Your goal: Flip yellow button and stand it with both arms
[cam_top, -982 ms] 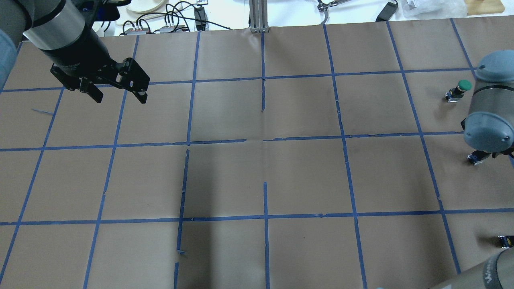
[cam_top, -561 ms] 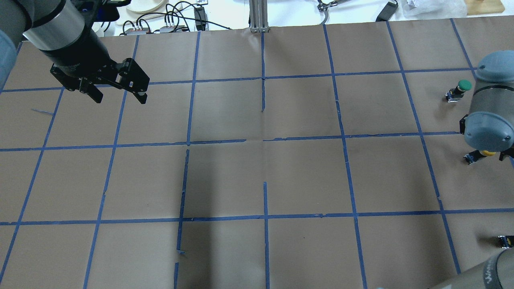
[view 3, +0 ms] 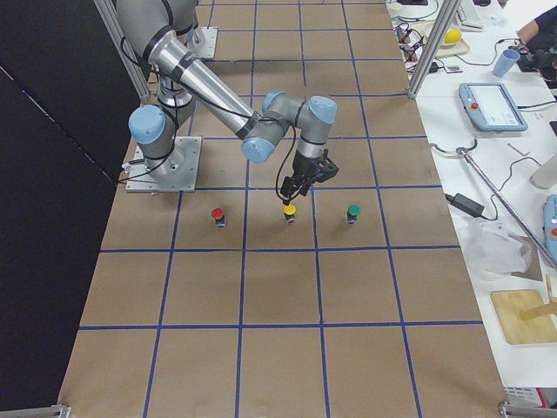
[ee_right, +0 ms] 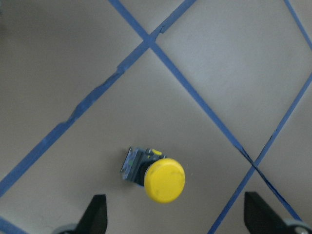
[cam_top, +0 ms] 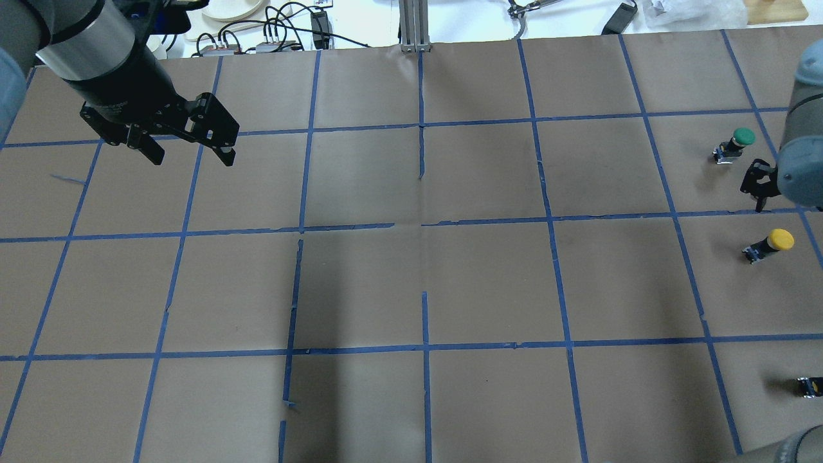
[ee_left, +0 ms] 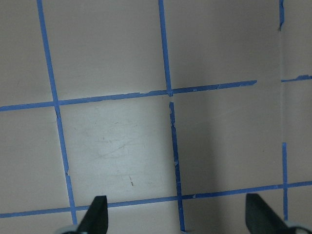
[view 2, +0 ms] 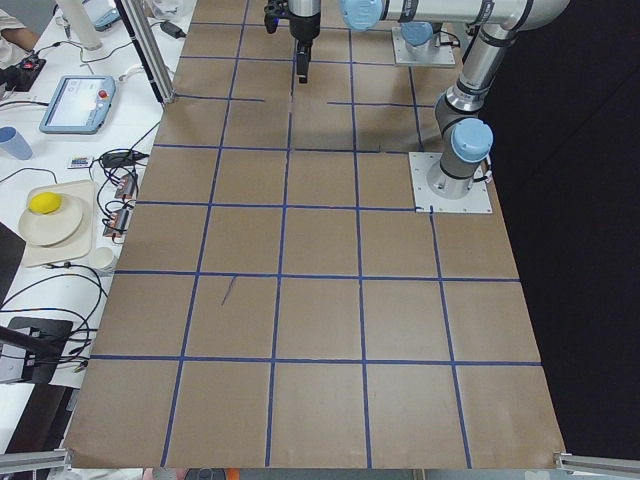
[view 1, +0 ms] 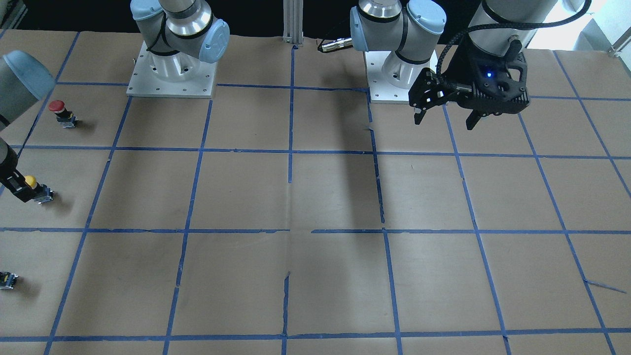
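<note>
Presently the right claw (ee_right: pixel 176 214) hangs pointing down above the yellow button (cam_top: pixel 771 243), fingers spread wide and clear of it. The button stands cap-up on the counter (cam_top: pixel 488 283), between the red-capped button (view 1: pixel 56 106) and the green-capped button (cam_top: pixel 744 136). The left claw (cam_top: pixel 191 156), likewise spread, is held raised over the counter's far left.

R end effector (cam_top: pixel 759 186) mostly off-frame | small blk block (cam_top: pixel 811 386) edge-cropped, detail n/a
</note>
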Robot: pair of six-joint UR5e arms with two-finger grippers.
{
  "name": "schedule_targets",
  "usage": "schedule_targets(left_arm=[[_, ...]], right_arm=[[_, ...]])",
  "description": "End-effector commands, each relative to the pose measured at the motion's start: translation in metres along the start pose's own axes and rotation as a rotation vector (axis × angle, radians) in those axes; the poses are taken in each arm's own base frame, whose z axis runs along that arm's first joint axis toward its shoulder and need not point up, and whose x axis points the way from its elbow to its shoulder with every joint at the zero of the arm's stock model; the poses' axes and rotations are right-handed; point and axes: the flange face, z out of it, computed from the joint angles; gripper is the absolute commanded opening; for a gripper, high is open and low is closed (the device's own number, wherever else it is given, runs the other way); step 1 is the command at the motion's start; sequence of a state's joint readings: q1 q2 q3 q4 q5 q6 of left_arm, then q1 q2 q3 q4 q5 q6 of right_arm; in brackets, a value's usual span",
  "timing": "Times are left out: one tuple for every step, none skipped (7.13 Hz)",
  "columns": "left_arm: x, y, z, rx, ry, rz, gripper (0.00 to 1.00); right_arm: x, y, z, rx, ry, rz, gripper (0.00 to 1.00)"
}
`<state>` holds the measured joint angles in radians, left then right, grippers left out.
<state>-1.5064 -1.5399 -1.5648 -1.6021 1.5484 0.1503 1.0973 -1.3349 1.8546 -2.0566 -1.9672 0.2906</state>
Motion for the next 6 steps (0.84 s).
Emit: schedule_targets(left_arm=[[-0.001, 0.000, 0.000, 0.001, 0.001, -0.002, 0.99], [-0.003, 0.000, -0.001, 0.001, 0.000, -0.005, 0.99], [-0.003, 0.000, 0.000, -0.001, 0.001, -0.006, 0.99], [-0.003, 0.000, 0.000, -0.001, 0.001, -0.006, 0.99], [-0.004, 0.000, 0.000, -0.001, 0.001, -0.006, 0.99], [-0.003, 0.000, 0.000, -0.001, 0.001, -0.005, 0.99]], right_arm=[[0.009, 0.009, -0.077, -0.082, -0.127, -0.074, 1.00], [0.005, 0.025, -0.110, -0.099, -0.184, -0.117, 1.00], [-0.006, 0.057, -0.154, -0.071, -0.303, -0.155, 1.00], [-0.021, 0.091, -0.189, -0.041, -0.394, -0.235, 1.00], [-0.030, 0.138, -0.212, -0.075, -0.375, -0.338, 1.00], [-0.040, 0.178, -0.234, -0.050, -0.382, -0.413, 1.00]])
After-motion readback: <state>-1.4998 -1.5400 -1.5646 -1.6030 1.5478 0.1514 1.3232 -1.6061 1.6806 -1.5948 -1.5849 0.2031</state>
